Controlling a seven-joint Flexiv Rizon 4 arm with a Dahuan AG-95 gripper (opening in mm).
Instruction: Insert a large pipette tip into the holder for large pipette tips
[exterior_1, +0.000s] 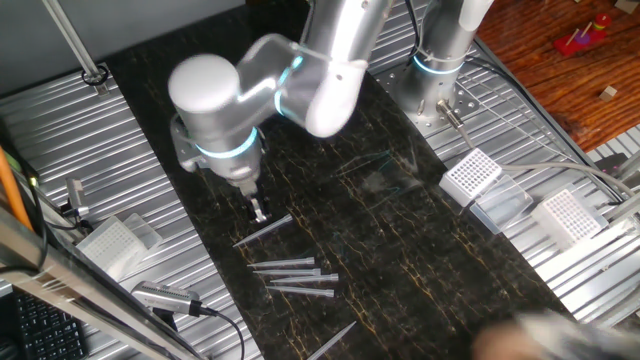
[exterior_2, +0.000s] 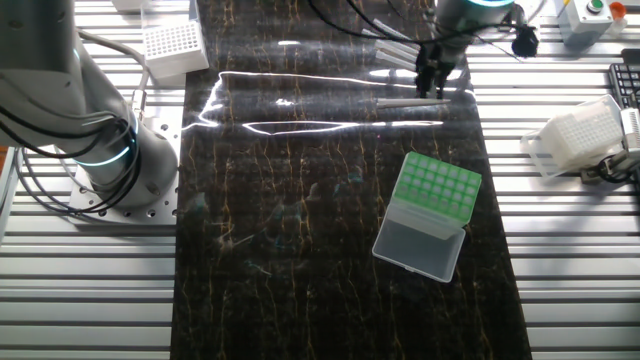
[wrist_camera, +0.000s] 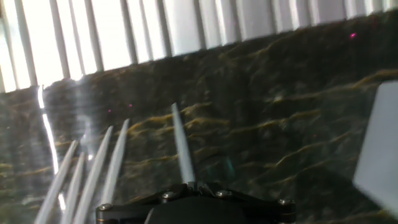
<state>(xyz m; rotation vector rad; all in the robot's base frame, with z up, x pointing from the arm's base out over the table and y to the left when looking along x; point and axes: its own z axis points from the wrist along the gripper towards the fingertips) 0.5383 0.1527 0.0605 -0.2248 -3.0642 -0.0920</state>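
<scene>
My gripper (exterior_1: 258, 211) (exterior_2: 432, 88) points down at the dark mat's end, far from the holder. A large pipette tip (wrist_camera: 181, 146), long and greyish-white, lies on the mat beyond the jaws in the hand view, and the jaws look shut on nothing. This same tip (exterior_1: 263, 232) (exterior_2: 408, 101) lies on the mat, nearly flat. The holder for large pipette tips (exterior_2: 438, 184) has a green perforated rack and an open pale lid (exterior_2: 418, 243), and sits further along the mat.
Several loose tips (exterior_1: 296, 271) (wrist_camera: 93, 177) lie beside the one under the gripper, and one more tip (exterior_1: 332, 340) lies near the mat's edge. White racks (exterior_1: 470, 174) (exterior_1: 568, 215) (exterior_2: 172, 45) stand on the ribbed metal table. A blurred pale shape (wrist_camera: 379, 149) is at the hand view's right edge.
</scene>
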